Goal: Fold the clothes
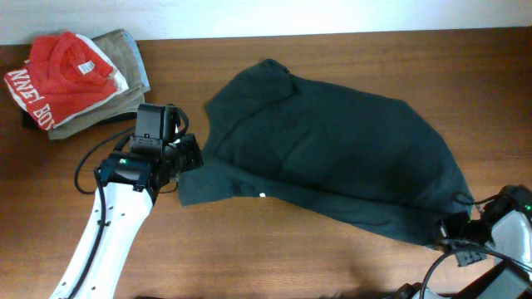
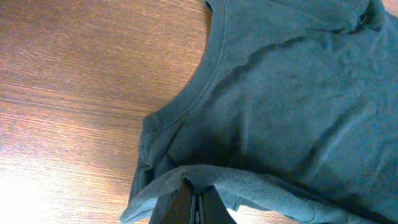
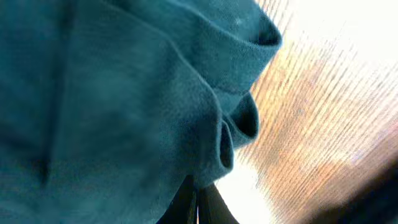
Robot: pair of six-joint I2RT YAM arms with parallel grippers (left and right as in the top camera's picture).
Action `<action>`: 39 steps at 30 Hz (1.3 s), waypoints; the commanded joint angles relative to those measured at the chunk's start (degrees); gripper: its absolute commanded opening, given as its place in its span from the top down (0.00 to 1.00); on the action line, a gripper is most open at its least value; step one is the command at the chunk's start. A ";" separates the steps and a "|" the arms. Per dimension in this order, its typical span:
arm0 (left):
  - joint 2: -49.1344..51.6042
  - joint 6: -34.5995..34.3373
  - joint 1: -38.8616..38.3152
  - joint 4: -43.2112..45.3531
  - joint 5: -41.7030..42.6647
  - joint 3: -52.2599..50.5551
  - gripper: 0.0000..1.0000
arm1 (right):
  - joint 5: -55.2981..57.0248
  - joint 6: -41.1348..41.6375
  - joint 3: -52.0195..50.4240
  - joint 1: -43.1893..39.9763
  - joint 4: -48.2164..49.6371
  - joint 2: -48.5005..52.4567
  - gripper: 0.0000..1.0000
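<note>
A large, very dark green-black T-shirt (image 1: 332, 141) of soft fabric lies spread across the middle and right of a brown wooden table (image 1: 249, 257). It is mostly flat with shallow wrinkles, and no lettering shows on the upper side. The left gripper (image 1: 189, 158), on a white arm reaching in from the lower left, sits at the shirt's left edge. In the left wrist view its black jaws are clenched on a raised fold of cloth just below the curved ribbed neckline (image 2: 211, 68). The right gripper (image 1: 453, 226) is at the shirt's lower right corner, near the table's edge. In the right wrist view its jaws are pinched tight on a bunched lip of the hem, with bare wood just beside it. At the far upper left, well apart from the work, a folded red shirt (image 1: 62, 71) with white lettering rests on top of a folded khaki garment (image 1: 125, 46). This looks like the start of a fold, with both ends of the near edge gripped and the cloth not yet carried over. The next move likely calls for lifting both ends together and evenly and sweeping them toward the far edge, keeping the span taut so the fabric does not sag or slip.
</note>
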 commanded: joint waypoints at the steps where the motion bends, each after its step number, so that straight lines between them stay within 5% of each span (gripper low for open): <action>1: -1.03 0.94 -0.11 0.04 0.50 2.05 0.99 | -0.09 -0.20 7.37 0.31 -3.56 -0.09 0.96; 8: -4.07 0.92 -0.11 6.84 0.50 3.63 0.99 | -1.05 -0.28 15.02 0.31 -6.40 -0.09 0.96; 16: -2.78 0.87 -0.11 17.05 0.72 3.63 0.99 | -6.93 -0.33 15.41 0.31 1.51 -0.50 0.96; 31: 14.53 -0.81 -1.11 23.63 6.29 3.63 0.99 | -7.78 -0.31 15.41 0.92 18.38 -0.26 0.96; 39: 20.63 -0.81 -3.15 32.13 4.46 3.63 0.99 | -3.56 -0.26 15.39 10.47 25.81 1.81 0.96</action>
